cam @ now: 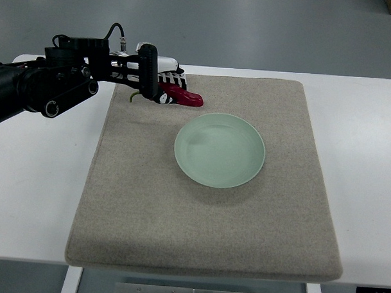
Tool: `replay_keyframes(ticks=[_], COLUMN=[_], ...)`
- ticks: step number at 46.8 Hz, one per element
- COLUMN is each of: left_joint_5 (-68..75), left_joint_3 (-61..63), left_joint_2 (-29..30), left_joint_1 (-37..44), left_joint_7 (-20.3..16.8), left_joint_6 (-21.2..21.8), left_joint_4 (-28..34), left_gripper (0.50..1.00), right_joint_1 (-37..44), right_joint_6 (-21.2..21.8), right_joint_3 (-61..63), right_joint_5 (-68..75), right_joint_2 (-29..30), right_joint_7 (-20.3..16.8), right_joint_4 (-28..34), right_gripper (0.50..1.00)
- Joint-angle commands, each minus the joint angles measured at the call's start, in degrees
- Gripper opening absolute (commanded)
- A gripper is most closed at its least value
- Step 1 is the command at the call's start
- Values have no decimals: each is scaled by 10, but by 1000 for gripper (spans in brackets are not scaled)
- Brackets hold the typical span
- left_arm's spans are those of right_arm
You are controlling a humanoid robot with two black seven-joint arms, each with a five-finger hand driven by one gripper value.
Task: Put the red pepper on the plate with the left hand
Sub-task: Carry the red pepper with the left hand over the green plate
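Top view: left hand point(160, 81) sits up-left of the plate point(220, 150), fingers closed around the pepper point(182, 96). Pepper is at the hand, its red tip poking out toward the plate, long axis roughly left-right (green stem trails out the other side). Plate holds nothing. Next move, I'd judge: carry it down-right over the plate. Right arm isn't visible.

The plate point(220, 150) looks smooth, glazed ceramic on a rough, matt felt-like mat point(206, 217); beside it the pepper point(182, 96) shines glossy.
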Motion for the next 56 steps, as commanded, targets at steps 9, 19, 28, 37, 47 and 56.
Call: replay_keyframes(ticks=[9, 19, 28, 37, 47, 56], left_joint_5=[0, 0, 0, 0, -3, -4], left_joint_3=[-7, -7, -15, -15, -11, -7], left_joint_2=[-1, -2, -9, -20, -21, -21], left_joint_1=[-3, -2, 2, 5, 12, 15], left_joint_7=[0, -1, -1, -1, -1, -1], left_joint_6=[0, 0, 0, 0, 0, -1], left_joint_4=[-94, -138, -167, -168, -167, -163], left_gripper=[525, 525, 525, 555, 649, 688], right_joint_1=[0, 0, 0, 0, 0, 0], right_joint_6=[0, 0, 0, 0, 0, 0], right_joint_3=[0, 0, 0, 0, 0, 0], right_joint_5=[0, 0, 0, 0, 0, 0], right_joint_2=[0, 0, 0, 0, 0, 0], right_joint_7=[0, 0, 0, 0, 0, 0], right_joint_4=[0, 0, 0, 0, 0, 0], right_gripper=[928, 928, 928, 928, 928, 928])
